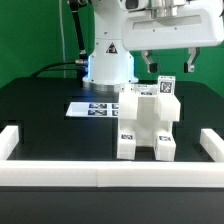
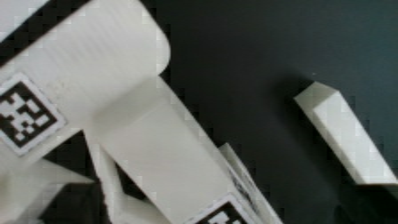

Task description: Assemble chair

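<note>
Fingers (image 1: 190, 62) of the gripper (image 1: 165, 62) are seen spread wide apart, nothing clamped between them. White chair (image 1: 148, 122) is laid on its back on the black table (image 1: 45, 115), just beneath the fingertips, untouched.

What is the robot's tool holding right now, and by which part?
Nothing is held. The tool is open and hangs above the chair, with nothing between its fingers.

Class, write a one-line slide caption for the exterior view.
Open gripper hovers above the white blocky chair lying on the black table, with the marker board behind it.
</note>
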`<move>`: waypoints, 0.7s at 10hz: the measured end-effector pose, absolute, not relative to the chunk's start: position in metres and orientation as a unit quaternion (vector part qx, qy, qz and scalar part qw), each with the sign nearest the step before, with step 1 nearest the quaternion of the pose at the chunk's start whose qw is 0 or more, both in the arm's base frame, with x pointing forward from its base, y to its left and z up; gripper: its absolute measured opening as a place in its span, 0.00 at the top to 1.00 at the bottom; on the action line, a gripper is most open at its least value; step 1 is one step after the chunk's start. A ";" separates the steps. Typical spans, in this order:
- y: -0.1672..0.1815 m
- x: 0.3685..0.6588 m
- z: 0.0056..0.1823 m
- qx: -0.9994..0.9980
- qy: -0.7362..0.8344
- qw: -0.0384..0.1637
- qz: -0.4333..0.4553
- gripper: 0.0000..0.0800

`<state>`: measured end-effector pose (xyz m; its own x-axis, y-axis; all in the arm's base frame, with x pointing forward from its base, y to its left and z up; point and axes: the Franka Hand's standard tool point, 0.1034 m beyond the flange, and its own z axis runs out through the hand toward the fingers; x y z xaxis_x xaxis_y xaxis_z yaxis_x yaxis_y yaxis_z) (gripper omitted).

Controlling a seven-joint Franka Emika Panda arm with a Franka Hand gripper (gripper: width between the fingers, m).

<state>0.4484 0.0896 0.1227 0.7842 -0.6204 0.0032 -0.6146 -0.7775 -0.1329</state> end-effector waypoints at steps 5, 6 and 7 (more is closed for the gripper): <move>0.098 0.432 0.114 -0.939 0.339 0.059 -0.017 0.19; 0.099 0.427 0.105 -0.937 0.344 0.054 -0.013 0.19; 0.108 0.415 0.101 -0.936 0.349 0.053 -0.009 0.19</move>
